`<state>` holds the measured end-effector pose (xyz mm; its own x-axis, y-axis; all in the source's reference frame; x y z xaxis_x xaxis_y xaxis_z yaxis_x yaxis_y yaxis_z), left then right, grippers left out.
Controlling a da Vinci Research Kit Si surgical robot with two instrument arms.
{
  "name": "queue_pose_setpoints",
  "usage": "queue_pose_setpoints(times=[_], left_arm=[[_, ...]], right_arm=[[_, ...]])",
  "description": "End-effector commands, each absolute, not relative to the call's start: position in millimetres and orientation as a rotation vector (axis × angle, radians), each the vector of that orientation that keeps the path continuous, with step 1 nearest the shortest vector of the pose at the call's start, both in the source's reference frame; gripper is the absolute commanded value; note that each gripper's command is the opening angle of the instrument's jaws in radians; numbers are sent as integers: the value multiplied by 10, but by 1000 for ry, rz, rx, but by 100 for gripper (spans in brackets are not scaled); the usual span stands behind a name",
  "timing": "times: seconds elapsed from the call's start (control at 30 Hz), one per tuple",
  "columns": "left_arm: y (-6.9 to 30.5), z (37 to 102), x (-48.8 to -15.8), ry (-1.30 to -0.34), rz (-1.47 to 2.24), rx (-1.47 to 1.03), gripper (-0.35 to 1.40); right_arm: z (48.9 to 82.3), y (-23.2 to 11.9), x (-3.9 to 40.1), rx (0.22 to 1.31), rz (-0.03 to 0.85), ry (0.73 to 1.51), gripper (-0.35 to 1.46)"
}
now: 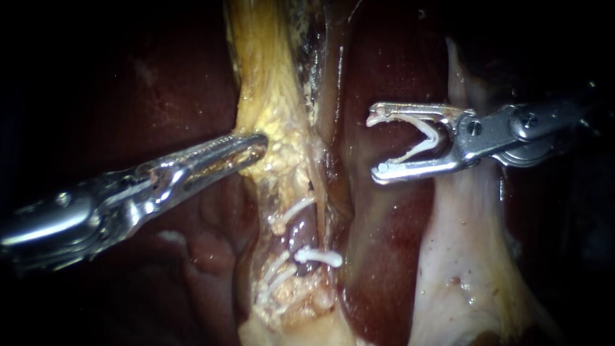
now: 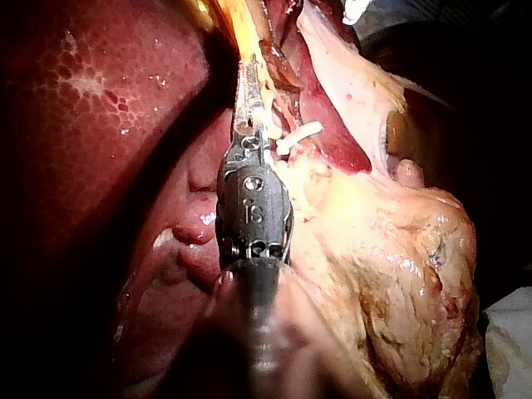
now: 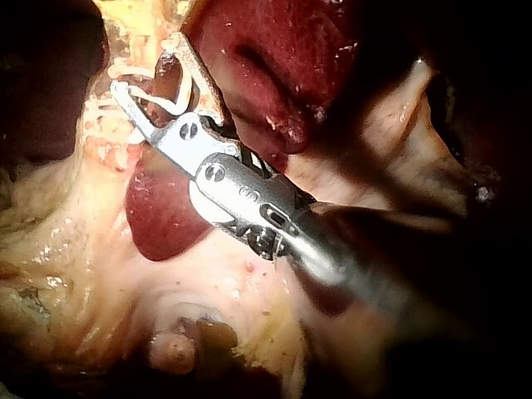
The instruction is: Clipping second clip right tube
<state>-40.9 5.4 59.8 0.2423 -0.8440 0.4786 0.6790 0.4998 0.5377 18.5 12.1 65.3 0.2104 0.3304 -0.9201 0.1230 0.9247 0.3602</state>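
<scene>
1. Endoscope view: left instrument (image 1: 256,148) comes in from the left edge, shaft low, tip angled up & to the right.
2. Its pincer is narrow, both jaws nipped onto the edge of the yellow fatty tissue (image 1: 275,122), a strip running down the middle.
3. Right instrument (image 1: 377,144) comes in from the right, roughly level w/ the left one's tip. The two tips are well apart, w/ the yellow strip & a dark fold between them.
4. Its pincer stands wide, jaws pointing left. It carries an open white clip (image 1: 419,138), seated as a V along the inside of both jaws.
5. Those jaws hang in front of dark red liver (image 1: 384,243), apart from the tube.
6. Tube (image 1: 307,232): dark reddish, below the yellow strip, lower & to the left of the right pincer. Can't tell here whether it's the right tube.
7. White clips (image 1: 318,256) sit across that stretch: one slanted higher up, one lying crosswise, more slanted at lower left.
8. Pale tissue sheet (image 1: 461,256) lies behind & below the right instrument's shaft.
9. Left wrist view: pincer tip sunk in the yellow tissue, one white clip just beside it.
10. Right wrist view: wide pincer w/ the loaded clip points at the clipped area, near it; contact can't be told.
</scene>
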Motion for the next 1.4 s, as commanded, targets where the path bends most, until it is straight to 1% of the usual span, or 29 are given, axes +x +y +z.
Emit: queue_pose_setpoints(times=[0.03, 0.13, 0.23, 0.27, 0.33, 0.53, 0.77, 0.87, 1.03, 1.4], left_arm=[[54, 598, -409, -811, -1054, 237, -35], [57, 593, -407, -810, -1054, 241, -35], [65, 580, -400, -809, -1054, 250, -35], [69, 575, -397, -812, -1058, 247, -35], [76, 563, -389, -823, -1067, 239, -35], [91, 527, -371, -857, -1094, 218, -35], [91, 498, -370, -877, -1109, 212, -35], [88, 493, -373, -876, -1107, 207, -35], [86, 490, -374, -875, -1109, 205, -35], [84, 490, -376, -875, -1109, 202, -35]], right_arm=[[652, 120, 185, 396, 149, 1363, 54], [654, 115, 187, 402, 155, 1362, 55], [662, 101, 191, 468, 226, 1349, 56], [667, 94, 194, 506, 270, 1342, 56], [676, 84, 200, 574, 324, 1322, 56], [714, 47, 221, 737, 449, 1217, 57], [757, 20, 246, 829, 529, 1128, 58], [772, 14, 256, 843, 550, 1100, 58], [784, 14, 267, 859, 586, 1084, 58], [788, 15, 291, 879, 610, 1078, 56]])
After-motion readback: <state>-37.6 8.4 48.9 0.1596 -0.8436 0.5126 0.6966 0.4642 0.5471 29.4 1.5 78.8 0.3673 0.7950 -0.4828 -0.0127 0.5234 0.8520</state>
